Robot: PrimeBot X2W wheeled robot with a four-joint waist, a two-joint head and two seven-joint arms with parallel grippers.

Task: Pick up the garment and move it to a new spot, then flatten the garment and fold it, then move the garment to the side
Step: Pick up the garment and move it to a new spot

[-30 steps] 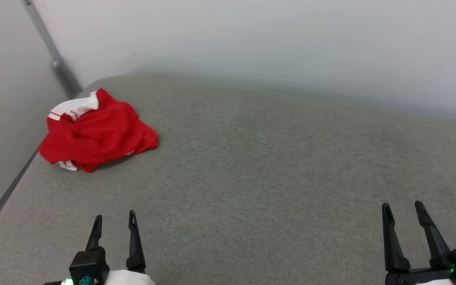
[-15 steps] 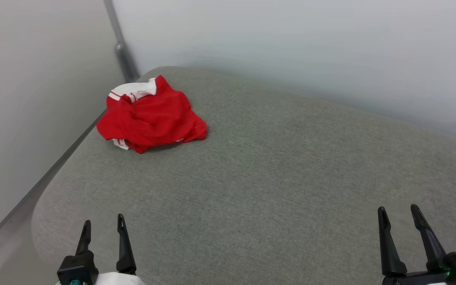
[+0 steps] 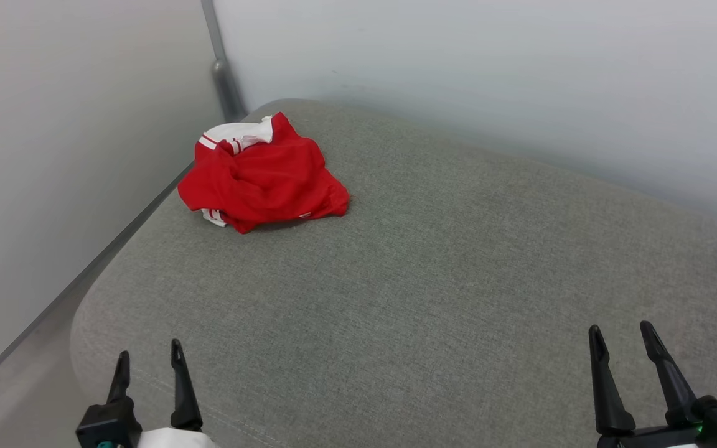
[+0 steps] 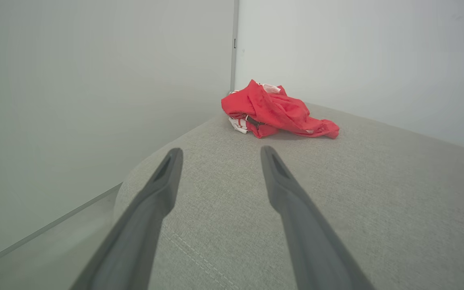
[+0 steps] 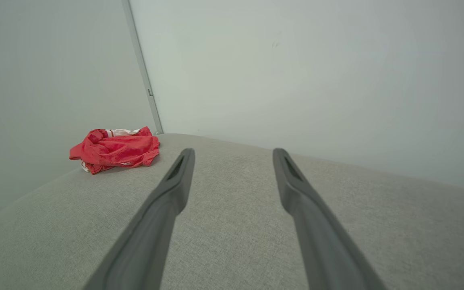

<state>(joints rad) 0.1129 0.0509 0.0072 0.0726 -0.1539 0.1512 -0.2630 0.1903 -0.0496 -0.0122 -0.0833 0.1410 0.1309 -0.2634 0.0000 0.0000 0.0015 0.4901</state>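
While the left tool [image 3: 150,347] and right tool [image 3: 620,325] gaped empty, the crumpled red-and-white jersey T-shirt [image 3: 265,180] looked soft and limp, best pinched at a raised fold.

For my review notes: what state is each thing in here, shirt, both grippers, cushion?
red shirt: crumpled in a heap, unfolded, lying at the cushion's far left corner.
left gripper: open, empty, short of the shirt.
right gripper: open, empty, farther from the shirt.
grey cushion: flat, carrying the shirt.
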